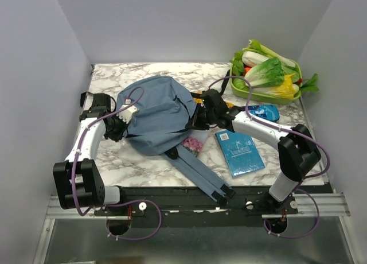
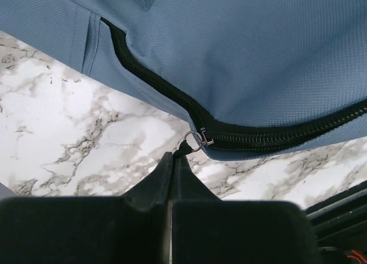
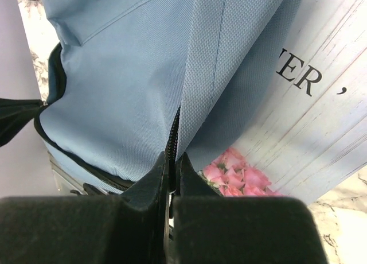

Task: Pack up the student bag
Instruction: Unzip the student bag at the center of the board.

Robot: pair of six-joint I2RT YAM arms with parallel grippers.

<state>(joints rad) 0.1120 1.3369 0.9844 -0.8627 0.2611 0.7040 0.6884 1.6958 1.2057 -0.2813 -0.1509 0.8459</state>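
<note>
The student bag (image 1: 157,112), a dusty-blue backpack, lies in the middle of the marble table with its straps (image 1: 203,175) trailing toward the front edge. My left gripper (image 1: 122,124) is at the bag's left side, shut on the black zipper pull (image 2: 182,150), whose metal ring (image 2: 194,140) joins the black zipper (image 2: 172,92). My right gripper (image 1: 196,119) is at the bag's right side, shut on the bag's zipper edge (image 3: 172,140). A book with pink roses (image 3: 235,175) lies partly under the bag's fabric (image 3: 126,74).
A teal book (image 1: 241,152) lies right of the straps. A blue pouch (image 1: 264,111) lies behind it. A green tray (image 1: 249,94) of toy vegetables stands at the back right. White walls enclose the table on three sides.
</note>
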